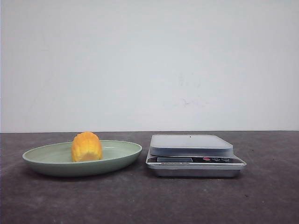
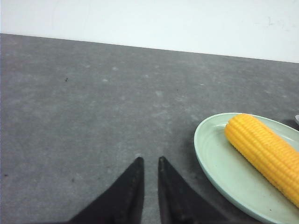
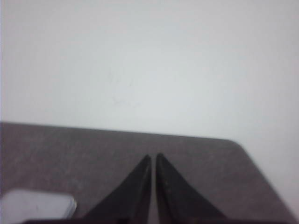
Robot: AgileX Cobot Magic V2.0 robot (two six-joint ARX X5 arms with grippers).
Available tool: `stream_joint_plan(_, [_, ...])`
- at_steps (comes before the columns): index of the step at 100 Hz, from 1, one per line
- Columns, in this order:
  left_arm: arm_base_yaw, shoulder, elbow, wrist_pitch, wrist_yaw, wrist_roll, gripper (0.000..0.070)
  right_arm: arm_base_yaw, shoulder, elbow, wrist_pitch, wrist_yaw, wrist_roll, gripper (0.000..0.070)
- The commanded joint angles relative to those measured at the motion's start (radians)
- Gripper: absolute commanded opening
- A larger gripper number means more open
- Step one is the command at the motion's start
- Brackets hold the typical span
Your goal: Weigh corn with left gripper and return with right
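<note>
The corn [image 1: 86, 146] is lying on the plate [image 1: 123, 156] beside the scale [image 1: 195, 154] — its writing unreadable — as the left gripper [image 2: 150, 163] and right gripper [image 3: 153, 158] are hovering, fingers nearly pressed together, empty.

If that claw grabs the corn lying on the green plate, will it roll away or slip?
The corn is a rounded cob lying on its side in the plate, so a nudge would probably roll it, though the raised rim may stop it. It looks stiff, unlikely to bend. Its bumpy rows of kernels may give the left gripper some hold, though its narrow tips could slide on the curve.
</note>
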Motion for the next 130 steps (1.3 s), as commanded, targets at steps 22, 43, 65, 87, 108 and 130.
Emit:
stream_joint_plan(22, [0.002,-0.001,-0.015,-0.01,-0.002,0.007,0.0012,-0.032,-0.108,-0.359,0.278,-0.015,-0.016,0.0011])
stream_joint_plan(43, [0.002,-0.001,-0.015,-0.01,-0.002,0.007,0.0012,-0.033,-0.112,-0.478,0.32,-0.016,-0.008,0.0011])
stream_joint_plan(65, [0.002,-0.001,-0.015,-0.01,-0.002,0.007,0.0012,-0.035,-0.112,-0.477,0.223,-0.001,-0.008,0.0011])
stream_joint_plan(87, [0.002,-0.001,-0.014,-0.01,-0.002,0.006,0.0012,-0.035,-0.112,-0.475,0.207,-0.003,0.011,0.0011])
stream_joint_plan(108, [0.002,-0.001,-0.014,-0.01,-0.002,0.006,0.0012,-0.035,-0.112,-0.475,0.316,-0.003,0.011,0.0011])
stream_joint_plan(130, [0.002,-0.001,-0.014,-0.01,-0.002,0.006,0.0012,-0.035,-0.112,-0.475,0.376,-0.004,0.011,0.0011])
